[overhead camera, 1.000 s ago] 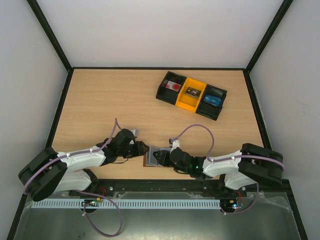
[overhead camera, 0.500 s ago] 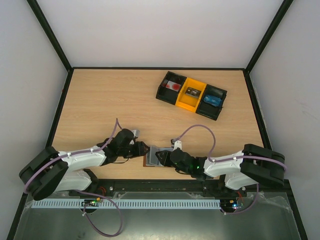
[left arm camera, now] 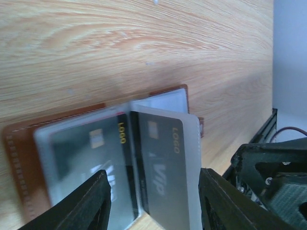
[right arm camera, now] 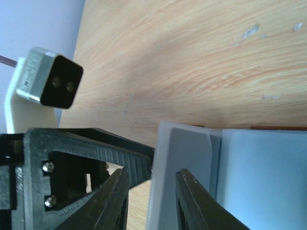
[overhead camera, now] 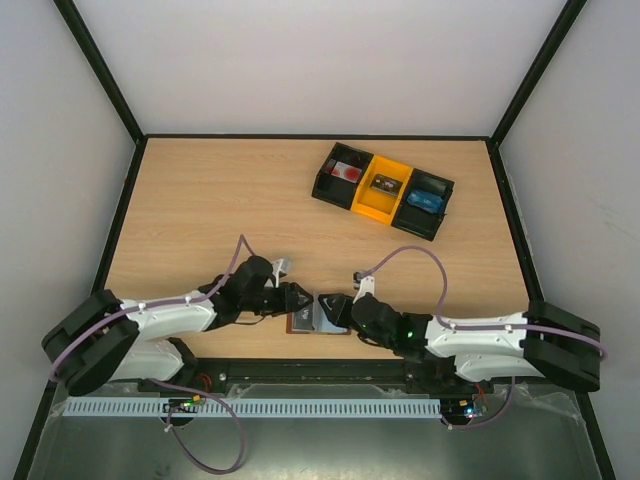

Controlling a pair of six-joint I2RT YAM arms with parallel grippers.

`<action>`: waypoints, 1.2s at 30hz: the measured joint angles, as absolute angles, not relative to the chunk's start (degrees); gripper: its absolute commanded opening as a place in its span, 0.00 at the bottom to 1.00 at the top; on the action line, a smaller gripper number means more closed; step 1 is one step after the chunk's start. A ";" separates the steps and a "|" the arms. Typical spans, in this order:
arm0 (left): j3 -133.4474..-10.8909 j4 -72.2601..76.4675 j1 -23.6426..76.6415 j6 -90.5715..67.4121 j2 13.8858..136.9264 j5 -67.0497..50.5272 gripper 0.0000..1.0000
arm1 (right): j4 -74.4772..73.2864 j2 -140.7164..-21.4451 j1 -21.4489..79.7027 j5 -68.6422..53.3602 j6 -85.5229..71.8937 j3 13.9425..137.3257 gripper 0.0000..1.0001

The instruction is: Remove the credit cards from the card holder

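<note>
The left tool (overhead camera: 300, 299) lies low over the near edge of the table (overhead camera: 220, 200), its jaws roughly half apart and released. In the left wrist view its two black fingers (left arm camera: 91, 201) stand either side of the open card holder (left arm camera: 19, 163) without clamping it, and whether the pads brush the clear sleeves cannot be told.

The one card holder lies spread open on the wood between the two tools, brown cover down, just beside the table's near edge. Two credit cards (left arm camera: 163, 163) show in it, dark grey with gold lettering (each sitting behind a clear sleeve): one in the left-hand leaf, blurred, the other in the leaf that stands up at the fold. Both are in the holder; none lies loose on the table.

The right tool (overhead camera: 327, 305) meets the holder from the other side, tip nearly against the left tool's. Its jaws are parted only narrowly. In the right wrist view a pale grey leaf (right arm camera: 184, 143) rises between its fingers (right arm camera: 115, 201), and bare wood shows between one finger and the leaf's edge, so it clamps nothing that can be seen. The holder's grey-blue inside spreads flat beside that leaf.

Well apart, toward the far right of the table, sits one tray (overhead camera: 372, 208) of three bins: black, yellow, black.
</note>
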State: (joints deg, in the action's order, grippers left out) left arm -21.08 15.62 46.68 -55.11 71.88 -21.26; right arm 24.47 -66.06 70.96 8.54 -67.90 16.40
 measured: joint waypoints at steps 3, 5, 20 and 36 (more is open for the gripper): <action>-22.02 17.19 47.62 -55.77 73.58 -22.24 0.51 | 21.96 -62.43 70.96 9.74 -67.90 16.40 0.30; -22.81 17.74 48.31 -56.10 74.81 -22.72 0.51 | 20.51 -60.20 70.96 10.39 -67.88 16.36 0.30; -24.08 26.17 49.60 -58.04 82.94 -24.99 0.50 | 8.49 -53.28 70.96 13.76 -67.07 15.99 0.33; -22.94 24.23 49.12 -57.36 82.70 -21.39 0.45 | 10.68 -64.40 70.96 10.24 -67.31 15.66 0.16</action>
State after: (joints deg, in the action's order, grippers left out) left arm -22.94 24.23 49.12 -57.36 82.70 -21.39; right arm 10.68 -64.40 70.96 10.24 -67.31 15.66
